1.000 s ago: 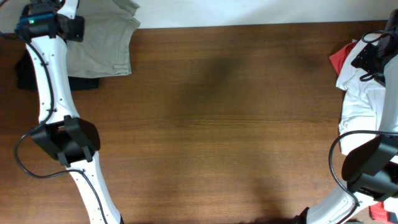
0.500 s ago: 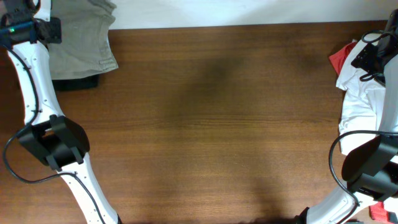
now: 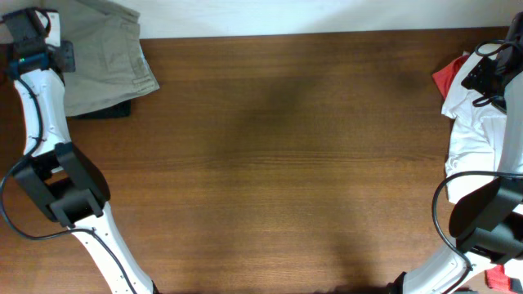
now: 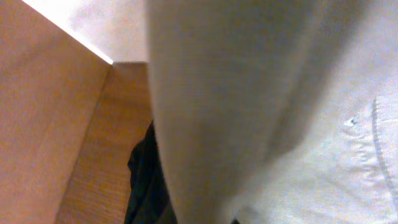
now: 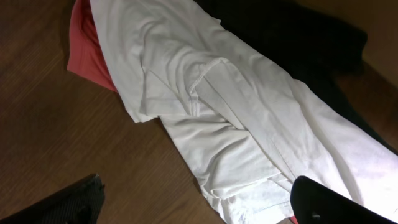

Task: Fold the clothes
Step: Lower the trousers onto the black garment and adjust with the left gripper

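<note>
The khaki shorts (image 3: 102, 57) lie folded at the table's far left corner, on top of a black garment (image 3: 106, 110). My left gripper (image 3: 34, 42) is at their left edge. In the left wrist view the khaki fabric (image 4: 267, 112) covers the middle and right of the frame and hides the jaws, with the black garment (image 4: 146, 180) below. My right gripper (image 3: 490, 73) hovers open over a crumpled white garment (image 5: 217, 106) that lies on a red garment (image 5: 87, 43) and a black garment (image 5: 298, 37). Its fingers (image 5: 199, 205) are spread wide and empty.
The brown wooden table (image 3: 286, 163) stretches between the two piles. The white garment (image 3: 474, 122) and red garment (image 3: 445, 77) sit at the right edge. A pale wall runs along the table's far edge (image 3: 327, 16).
My left gripper has moved left toward the table's corner, and the khaki shorts have shifted left with it. The right arm and its pile have not moved.
</note>
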Robot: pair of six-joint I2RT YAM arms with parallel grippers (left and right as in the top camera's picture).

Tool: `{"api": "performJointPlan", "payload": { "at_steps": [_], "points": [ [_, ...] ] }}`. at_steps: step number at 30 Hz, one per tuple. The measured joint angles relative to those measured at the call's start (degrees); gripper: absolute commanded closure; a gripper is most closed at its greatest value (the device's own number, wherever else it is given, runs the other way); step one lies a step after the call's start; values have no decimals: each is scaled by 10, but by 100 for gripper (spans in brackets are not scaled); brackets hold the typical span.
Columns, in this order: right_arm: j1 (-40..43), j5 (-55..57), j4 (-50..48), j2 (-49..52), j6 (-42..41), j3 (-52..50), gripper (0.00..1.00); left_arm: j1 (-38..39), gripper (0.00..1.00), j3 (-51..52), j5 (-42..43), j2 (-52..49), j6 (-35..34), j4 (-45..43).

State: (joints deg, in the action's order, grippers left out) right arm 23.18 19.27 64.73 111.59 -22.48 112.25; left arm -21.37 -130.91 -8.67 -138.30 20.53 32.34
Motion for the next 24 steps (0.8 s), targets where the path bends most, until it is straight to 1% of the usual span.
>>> {"api": "performJointPlan", "payload": {
  "at_steps": [3,4,5,6,7,8,9,11,12,14,15,16,17,19,20,24],
  "points": [
    [0,0,0,0,0,0,1,-9,91,27,-2,0,-3,-31],
    [0,0,0,0,0,0,1,-14,87,37,-2,0,-4,-44],
    [0,0,0,0,0,0,1,-17,76,41,-2,0,-4,-49],
    [0,0,0,0,0,0,1,-21,76,43,-2,0,-5,-53],
    [0,0,0,0,0,0,1,-24,65,43,-2,0,-2,-56],
    [0,0,0,0,0,0,1,-31,30,43,-5,0,-6,-68],
    [0,0,0,0,0,0,1,-35,26,43,-7,1,-7,-70],
    [0,0,0,0,0,0,1,-43,14,43,-9,3,-6,-73],
    [0,0,0,0,0,0,1,-47,13,43,-11,3,-6,-73],
    [0,0,0,0,0,0,1,-52,16,43,-13,5,-7,-72],
    [0,0,0,0,0,0,1,-51,24,43,-13,7,-8,-72],
    [0,0,0,0,0,0,1,-48,48,43,-13,10,-8,-70],
    [0,0,0,0,0,0,1,-42,67,43,-13,16,-11,-69],
    [0,0,0,0,0,0,1,-29,94,43,-13,25,-16,-60],
    [0,0,0,0,0,0,1,-20,99,43,-12,30,-15,-36],
    [0,0,0,0,0,0,1,1,99,43,7,32,-56,56]
  ]
}}
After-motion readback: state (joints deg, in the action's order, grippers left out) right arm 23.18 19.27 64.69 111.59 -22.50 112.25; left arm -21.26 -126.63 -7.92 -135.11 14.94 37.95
